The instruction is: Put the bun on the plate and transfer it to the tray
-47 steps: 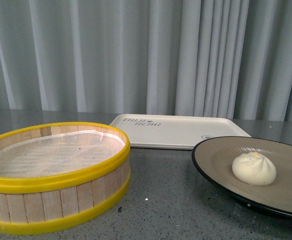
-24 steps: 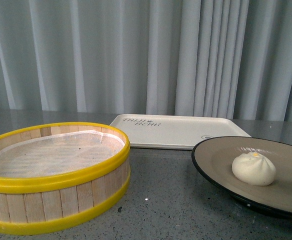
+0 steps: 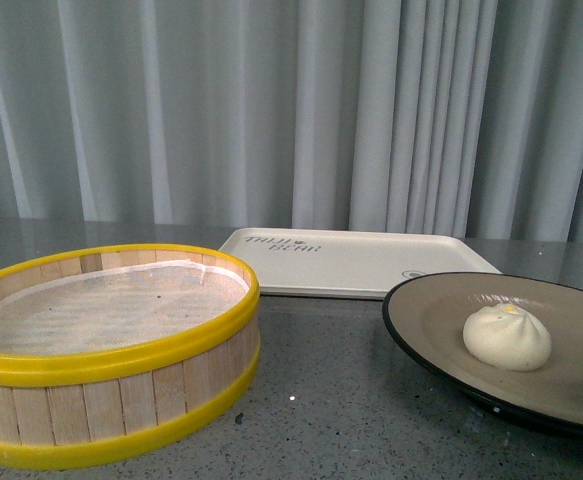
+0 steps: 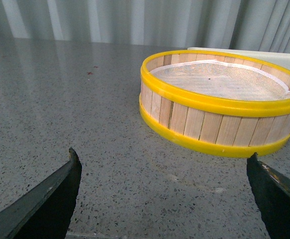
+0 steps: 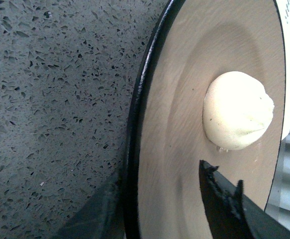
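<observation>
Bun (image 3: 507, 338) on the plate (image 3: 426, 315), near the middle of the tan inside, pleated top up. Close to the right gripper (image 5: 159, 170) yet apart from it: just past the tip of the finger (image 5: 224, 199) that reaches over the plate's inside. Other finger of that gripper outside and below the black rim. Jaws thus astride the rim, spread, with a visible gap around it; not clenched on anything as far as the right wrist view shows. Only a grey sliver of that gripper at the right edge of the front view, beside the plate.

Left gripper (image 4: 162, 157) released too, fingertips wide apart and empty, low over the speckled grey table (image 4: 60, 99). Ahead of it, a steamer basket (image 4: 219, 124) of wooden slats with yellow rims, lined with white paper (image 4: 219, 82).

Seen from the front: basket at the left, plate at the right, both toward the near side of the table and apart from one another. Tray (image 3: 351, 262) behind them, flat on the table, dark lettering near its left end. Near right corner of the tray hidden behind the plate's far rim; touching or not, cannot tell. Basket off to the left of the line from plate to tray. Grey pleated curtain (image 3: 271, 110) across the back.

Count: one bun, one plate, one tray, one basket, two grippers.
</observation>
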Tool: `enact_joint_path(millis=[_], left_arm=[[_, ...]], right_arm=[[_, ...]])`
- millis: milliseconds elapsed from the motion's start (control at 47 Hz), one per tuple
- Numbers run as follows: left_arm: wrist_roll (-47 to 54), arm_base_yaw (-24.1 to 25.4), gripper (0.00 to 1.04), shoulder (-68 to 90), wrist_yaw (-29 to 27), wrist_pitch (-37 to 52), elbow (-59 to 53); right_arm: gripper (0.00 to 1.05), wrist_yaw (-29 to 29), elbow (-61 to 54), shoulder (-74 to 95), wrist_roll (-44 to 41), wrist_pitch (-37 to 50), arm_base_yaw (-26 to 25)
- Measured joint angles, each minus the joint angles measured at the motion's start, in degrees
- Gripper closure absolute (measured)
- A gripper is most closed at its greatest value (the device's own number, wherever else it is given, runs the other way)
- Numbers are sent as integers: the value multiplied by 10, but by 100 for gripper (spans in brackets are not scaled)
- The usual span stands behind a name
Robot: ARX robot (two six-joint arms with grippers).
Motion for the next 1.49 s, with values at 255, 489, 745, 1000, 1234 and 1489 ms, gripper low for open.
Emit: enact_joint_path(millis=[255,489,745,1000,1234,1489], left_arm=[[0,0,7,0,0,0,0],[0,0,7,0,0,0,0],[0,0,7,0,0,0,0],[0,0,7,0,0,0,0],[0,0,7,0,0,0,0],[0,0,7,0,0,0,0]], right_arm=[[98,-3,2,-7,-29,-7,0],[101,6,-7,-21,-67,16,-2],[101,52,-33,-24,-157,105,3],[101,59,30,-4,-135,180,1],[101,16,142,122,-81,245,-46],[101,-21,221,249,-56,260,-45]])
